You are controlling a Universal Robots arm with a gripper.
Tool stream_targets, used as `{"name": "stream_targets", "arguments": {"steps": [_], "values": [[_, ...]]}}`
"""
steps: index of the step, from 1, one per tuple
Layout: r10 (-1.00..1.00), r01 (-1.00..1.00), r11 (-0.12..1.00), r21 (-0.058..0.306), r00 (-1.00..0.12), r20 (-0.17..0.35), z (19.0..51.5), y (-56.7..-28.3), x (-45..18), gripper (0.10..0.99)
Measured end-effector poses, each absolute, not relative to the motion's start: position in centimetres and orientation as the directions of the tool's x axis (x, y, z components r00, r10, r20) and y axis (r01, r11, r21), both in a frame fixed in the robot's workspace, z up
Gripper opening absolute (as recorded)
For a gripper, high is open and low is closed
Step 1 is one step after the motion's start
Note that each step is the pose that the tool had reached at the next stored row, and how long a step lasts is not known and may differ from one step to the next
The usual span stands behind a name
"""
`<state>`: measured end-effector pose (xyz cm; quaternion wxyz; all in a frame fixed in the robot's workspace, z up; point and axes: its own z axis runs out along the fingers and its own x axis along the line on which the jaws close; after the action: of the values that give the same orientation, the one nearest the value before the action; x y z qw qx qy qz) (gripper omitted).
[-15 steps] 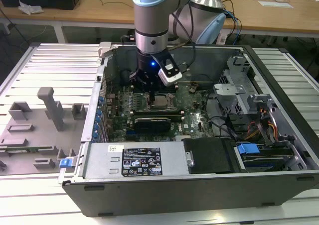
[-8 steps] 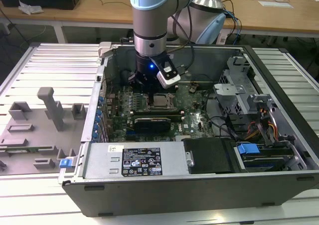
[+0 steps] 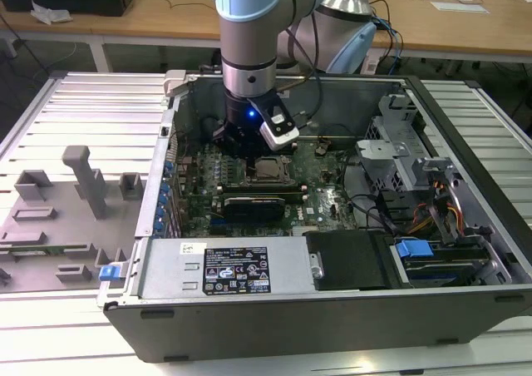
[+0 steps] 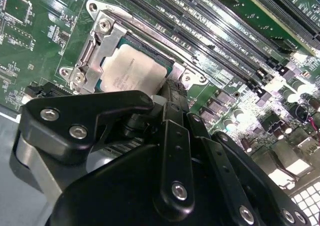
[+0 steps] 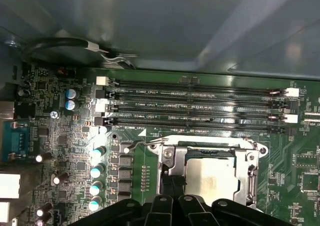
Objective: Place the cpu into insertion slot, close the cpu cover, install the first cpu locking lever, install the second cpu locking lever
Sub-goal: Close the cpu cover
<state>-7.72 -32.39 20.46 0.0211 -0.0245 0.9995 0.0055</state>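
Observation:
The cpu (image 5: pixel 210 178) (image 4: pixel 132 71), a square chip with a dull silver top, lies flat in the insertion slot (image 3: pixel 270 170) on the green motherboard. The silver cpu cover (image 5: pixel 248 173) (image 4: pixel 97 48) lies down around it, and the chip shows through its window. A thin wire lever (image 5: pixel 137 144) runs along the socket's edge on the memory-slot side. My gripper (image 5: pixel 175 183) (image 4: pixel 175 88) (image 3: pixel 248 153) hangs low over the socket's side edge. Its black fingers are pressed together. Whether they touch a lever is hidden by the gripper's own body.
Long black memory slots (image 5: pixel 200 108) run beside the socket, and a row of capacitors (image 5: pixel 95 171) stands on its other side. In the exterior view a black card (image 3: pixel 253 203), the power supply (image 3: pixel 224 268) and a drive cage (image 3: pixel 399 143) crowd the case. A grey fixture tray (image 3: pixel 58 210) lies outside.

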Motion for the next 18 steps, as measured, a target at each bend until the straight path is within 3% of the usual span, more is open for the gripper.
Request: {"name": "stream_targets", "arguments": {"steps": [18], "values": [[-0.049, -0.049, 0.999, -0.008, -0.999, -0.017, 21.7, -32.4, -4.6, 0.106]]}}
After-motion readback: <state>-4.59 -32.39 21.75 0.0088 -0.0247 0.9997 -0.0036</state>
